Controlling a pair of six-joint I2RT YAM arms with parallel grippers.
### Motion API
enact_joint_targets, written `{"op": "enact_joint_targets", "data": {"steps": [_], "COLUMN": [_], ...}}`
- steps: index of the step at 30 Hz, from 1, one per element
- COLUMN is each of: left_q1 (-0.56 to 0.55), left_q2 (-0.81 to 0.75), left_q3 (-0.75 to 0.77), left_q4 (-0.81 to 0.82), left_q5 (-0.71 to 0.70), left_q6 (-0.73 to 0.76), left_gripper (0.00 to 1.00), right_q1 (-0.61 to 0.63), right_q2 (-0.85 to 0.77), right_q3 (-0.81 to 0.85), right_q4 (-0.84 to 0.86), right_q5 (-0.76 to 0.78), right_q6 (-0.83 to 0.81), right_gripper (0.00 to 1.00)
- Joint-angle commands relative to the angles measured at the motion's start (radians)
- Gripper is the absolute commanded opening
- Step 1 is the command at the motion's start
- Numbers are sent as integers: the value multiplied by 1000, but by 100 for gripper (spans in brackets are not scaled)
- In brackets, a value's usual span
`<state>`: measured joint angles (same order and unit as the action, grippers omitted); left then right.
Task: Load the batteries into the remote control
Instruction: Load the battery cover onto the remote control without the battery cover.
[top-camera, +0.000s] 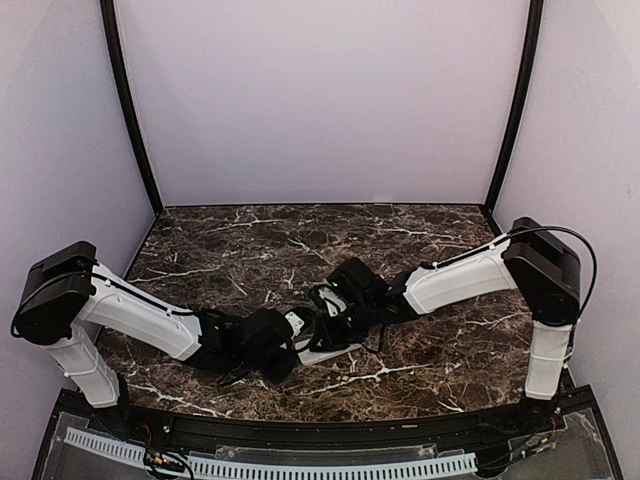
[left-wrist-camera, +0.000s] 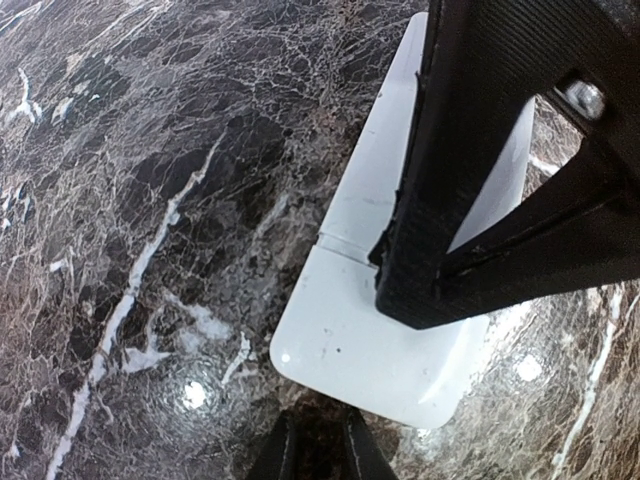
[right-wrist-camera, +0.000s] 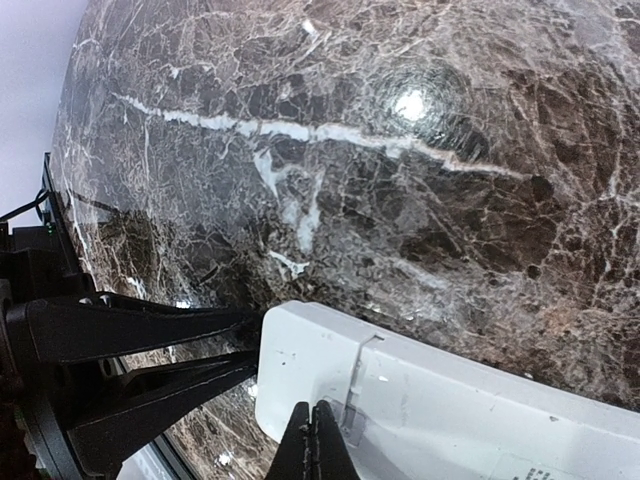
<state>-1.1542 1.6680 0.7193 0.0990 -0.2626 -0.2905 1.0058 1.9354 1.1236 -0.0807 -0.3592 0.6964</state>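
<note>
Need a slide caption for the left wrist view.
White remote control lying on marble table, a black end effector finger over it.

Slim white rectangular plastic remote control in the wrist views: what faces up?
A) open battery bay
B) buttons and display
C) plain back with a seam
C: the remote control shows only smooth white plastic crossed by one seam.
</note>
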Motion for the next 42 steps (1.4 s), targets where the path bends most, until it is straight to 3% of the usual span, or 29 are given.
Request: {"op": "enact_joint_targets", "data": {"steps": [1,13,22,25,42], "left_q1": [2,2,3,4,11], "left_q2": [31,30,29,29,27], "left_q3": [-7,-10,-9,-9,-13], "left_q4": [-79,-79,-79,-80,-82], "left_q5": [29,29,20,18,13], "left_q6": [10,10,7,7,1], "left_gripper": [15,15,15,15,14], "right_q1": [-17,-71,-174,-177,-38], "right_q2": [-32,-126,-227,-185,116], "right_q3": [6,-16,-29,18,219], "right_q4": [-37,-52,-470,-598,-715], "right_q5": [-21,-38,390,522,577], "right_q6": [-7,-20,-70,-91,-173], "right_gripper": [0,0,0,0,0]}}
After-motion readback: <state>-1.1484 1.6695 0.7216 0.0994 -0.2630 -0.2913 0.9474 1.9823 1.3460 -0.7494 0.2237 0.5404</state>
